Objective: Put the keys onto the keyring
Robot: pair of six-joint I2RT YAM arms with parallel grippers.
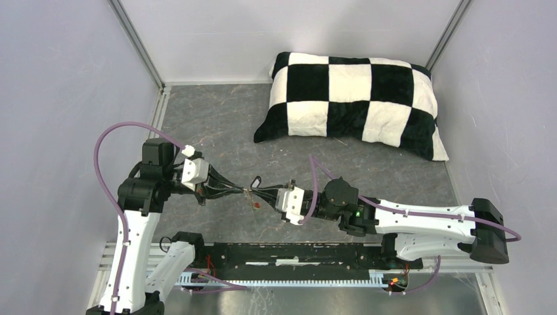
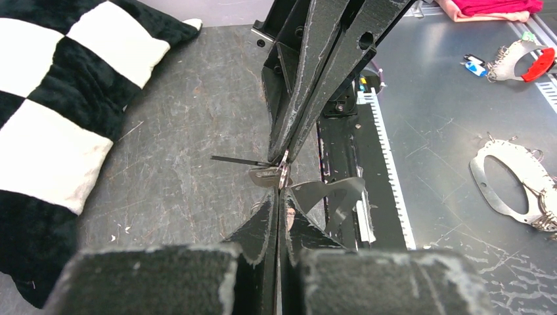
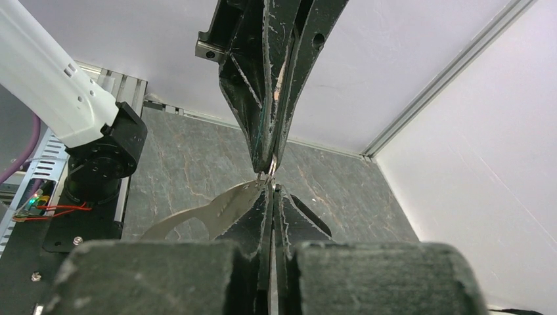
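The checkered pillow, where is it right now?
In the top view, the checkered pillow lies in the far right corner of the table, by the back wall.

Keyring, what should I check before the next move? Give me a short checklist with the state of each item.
1. Left gripper shut: ok.
2. Right gripper shut: ok.
3. Keyring up in the air where the two grippers meet: ok.
4. Key threaded on the small ring: cannot tell.
5. Red tag below the meeting point, hanging or dropped: cannot tell.
6. Pillow apart from both grippers: ok.
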